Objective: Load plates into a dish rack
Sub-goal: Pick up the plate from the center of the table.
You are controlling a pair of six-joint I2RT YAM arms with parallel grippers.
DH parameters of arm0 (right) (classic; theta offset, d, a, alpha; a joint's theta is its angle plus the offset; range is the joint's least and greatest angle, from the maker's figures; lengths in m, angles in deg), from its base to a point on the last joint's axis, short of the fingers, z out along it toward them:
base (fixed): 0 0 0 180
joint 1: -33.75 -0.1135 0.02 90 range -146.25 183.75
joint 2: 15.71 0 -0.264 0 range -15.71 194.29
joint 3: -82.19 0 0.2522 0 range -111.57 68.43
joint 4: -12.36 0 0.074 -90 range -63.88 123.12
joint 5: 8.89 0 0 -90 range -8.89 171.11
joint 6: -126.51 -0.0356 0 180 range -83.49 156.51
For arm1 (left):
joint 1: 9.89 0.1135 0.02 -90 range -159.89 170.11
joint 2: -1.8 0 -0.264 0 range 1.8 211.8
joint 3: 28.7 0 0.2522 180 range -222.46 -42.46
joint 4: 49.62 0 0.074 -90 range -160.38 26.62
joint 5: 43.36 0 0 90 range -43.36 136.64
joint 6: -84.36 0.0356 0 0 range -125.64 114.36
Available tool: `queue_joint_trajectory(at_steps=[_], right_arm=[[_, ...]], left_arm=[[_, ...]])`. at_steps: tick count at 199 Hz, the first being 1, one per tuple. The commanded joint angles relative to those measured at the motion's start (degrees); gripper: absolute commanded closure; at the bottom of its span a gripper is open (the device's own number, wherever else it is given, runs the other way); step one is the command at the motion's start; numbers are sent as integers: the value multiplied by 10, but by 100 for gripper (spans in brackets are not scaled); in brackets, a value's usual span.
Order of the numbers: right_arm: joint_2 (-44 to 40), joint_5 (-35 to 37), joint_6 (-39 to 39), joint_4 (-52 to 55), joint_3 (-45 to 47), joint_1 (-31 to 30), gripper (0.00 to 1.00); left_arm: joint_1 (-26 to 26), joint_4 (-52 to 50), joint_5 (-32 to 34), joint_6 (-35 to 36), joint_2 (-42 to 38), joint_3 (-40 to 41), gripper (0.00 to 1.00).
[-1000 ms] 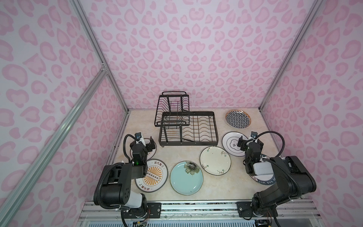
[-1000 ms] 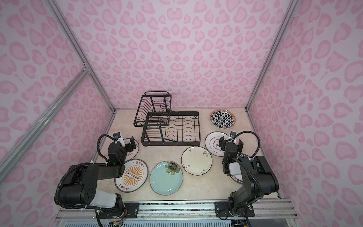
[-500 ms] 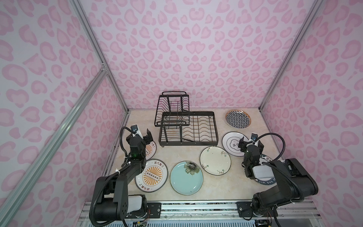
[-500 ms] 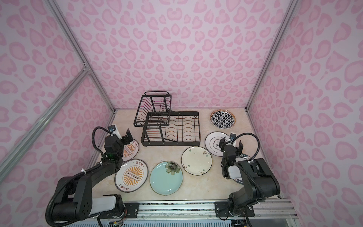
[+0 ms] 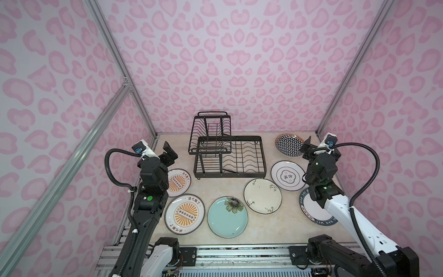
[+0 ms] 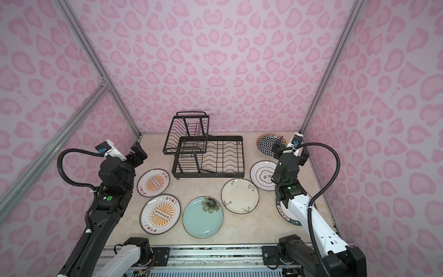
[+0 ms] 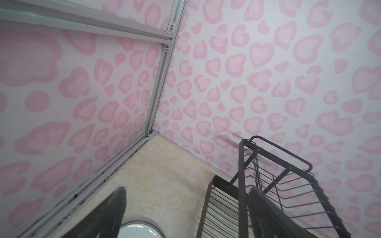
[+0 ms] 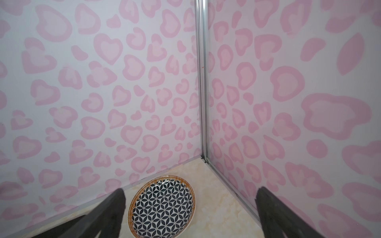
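A booth with pink heart-print walls, seen from above. At the back of the pale marble-look counter [image 5: 263, 230] stands a black wire dish rack [image 5: 239, 158], its raised upper basket [image 5: 211, 130] on the left. The rack holds nothing.

All seven plates lie flat on the counter in front of and beside the rack:
- a small orange sunburst plate [image 5: 178, 183]
- a larger orange sunburst plate [image 5: 185, 214]
- a pale teal flowered plate [image 5: 227, 217]
- a cream sprigged plate [image 5: 263, 195]
- a white cloud-outline plate [image 5: 286, 175]
- a teal-lettered plate [image 5: 314, 213], partly under the right arm
- a black-and-white geometric plate [image 5: 288, 145] in the back right corner

In the last second both arms have unfolded and lifted. The left end effector [image 5: 170, 153], which was low over the small sunburst plate, now sits higher and faces the back left corner, near the rack. The right end effector [image 5: 320, 151] has moved from the cloud-outline plate toward the geometric plate. Both have their fingers spread wide and hold nothing. Loading looks not yet begun, and each arm seems to be lining up a first pick.

Only the top views show all the plates and the empty rack. The left wrist view shows a sliver of plate rim [image 7: 140, 226] between the spread fingers, with the upper basket [image 7: 278, 175] close by. The right wrist view shows the geometric plate [image 8: 162, 204] and its orange woven-look rim, framed between the open fingers [image 8: 117, 206].
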Motion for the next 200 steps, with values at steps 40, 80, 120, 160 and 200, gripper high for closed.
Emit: queue_joint_trajectory(at_steps=[40,80,120,160,200], right_arm=[[-9,-243,-146,269,-103,4,1],[59,-425,-204,390,-177,15,1],[89,-586,-272,413,-159,24,4],[100,-637,-295,426,-138,30,5],[83,-662,-323,441,-72,38,1]], left_arm=[[-3,-236,-101,-68,10,-82,2],[-12,-326,-160,-67,37,-130,2],[-71,-405,-181,-48,76,-154,2],[-154,-454,-156,-15,126,-170,2],[-250,-438,-151,-20,145,-146,2]])
